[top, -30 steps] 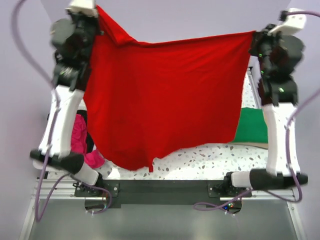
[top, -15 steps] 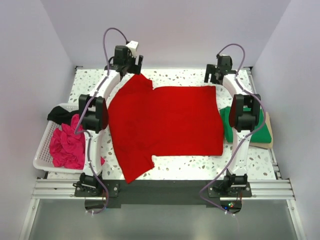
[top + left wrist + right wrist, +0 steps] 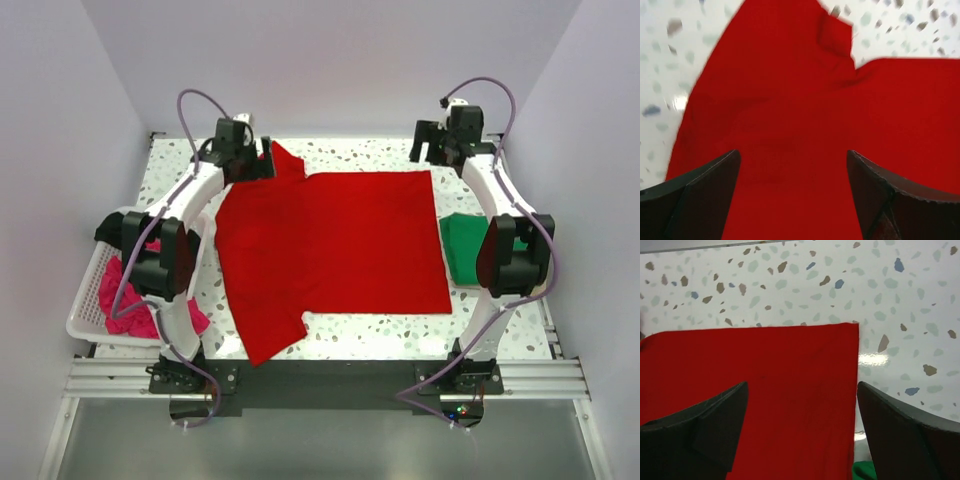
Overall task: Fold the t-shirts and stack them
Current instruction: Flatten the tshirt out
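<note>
Four shirts were counted: one red t-shirt [image 3: 340,240], one green t-shirt [image 3: 462,245] right of it, one magenta t-shirt [image 3: 115,292] and one black t-shirt [image 3: 108,229] left of it. One white slotted basket [image 3: 83,292] was counted.

Matt soft cloth: red t-shirt [image 3: 330,240]; glossy speckled stone-look table [image 3: 400,335].

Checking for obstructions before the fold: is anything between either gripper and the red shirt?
Nothing visible. Each wrist view shows open jaws with the red shirt and table below: left gripper at its far left, right gripper at its far right corner. The green shirt and basket lie off to the sides.
</note>
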Tool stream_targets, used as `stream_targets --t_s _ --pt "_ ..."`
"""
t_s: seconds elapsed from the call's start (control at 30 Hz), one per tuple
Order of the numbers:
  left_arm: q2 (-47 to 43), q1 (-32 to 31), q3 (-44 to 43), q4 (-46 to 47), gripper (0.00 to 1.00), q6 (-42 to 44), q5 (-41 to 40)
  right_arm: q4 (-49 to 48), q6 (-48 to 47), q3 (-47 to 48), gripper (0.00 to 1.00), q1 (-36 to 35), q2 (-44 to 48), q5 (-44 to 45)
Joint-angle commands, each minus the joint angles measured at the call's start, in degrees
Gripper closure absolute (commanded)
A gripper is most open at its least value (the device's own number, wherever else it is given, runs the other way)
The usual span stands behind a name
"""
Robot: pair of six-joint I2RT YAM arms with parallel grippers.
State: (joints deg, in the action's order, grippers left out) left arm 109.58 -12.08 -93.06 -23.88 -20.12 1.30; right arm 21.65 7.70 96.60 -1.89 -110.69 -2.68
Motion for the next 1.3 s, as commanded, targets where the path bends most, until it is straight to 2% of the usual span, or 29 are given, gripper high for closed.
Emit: stream_targets --t_s 0.0,0.2,0.47,0.83,1.13,1.27 --pt "-3.7 0.1 7.8 -2.8 0.08 -6.6 -1.1 2.3 1.7 -6.3 0.08 -0.8 3.9 -6.8" --pt "-3.8 0.3 13.2 -3.0 0.07 -7.4 -1.1 1.0 6.1 -18.7 0.08 -1.5 8.8 -12.5" --pt "3.7 0.4 11.3 -2.0 0.07 -4.1 -1.1 -0.3 10.3 -24.6 0.09 -1.7 7.0 -14.2" --pt "17.9 0.7 -0.9 -1.3 0.07 -0.6 0.3 1.6 12.1 -19.9 0.09 -1.7 -1.7 -8.9" --pt "26.6 0.4 -12.0 4.9 0.07 0.7 10.9 7.9 12.9 -9.2 0.09 -1.2 -9.3 1.3" --pt "29.8 -0.8 -20.8 5.2 0.07 1.4 16.0 10.2 12.9 -3.2 0.09 -0.9 -12.5 2.3"
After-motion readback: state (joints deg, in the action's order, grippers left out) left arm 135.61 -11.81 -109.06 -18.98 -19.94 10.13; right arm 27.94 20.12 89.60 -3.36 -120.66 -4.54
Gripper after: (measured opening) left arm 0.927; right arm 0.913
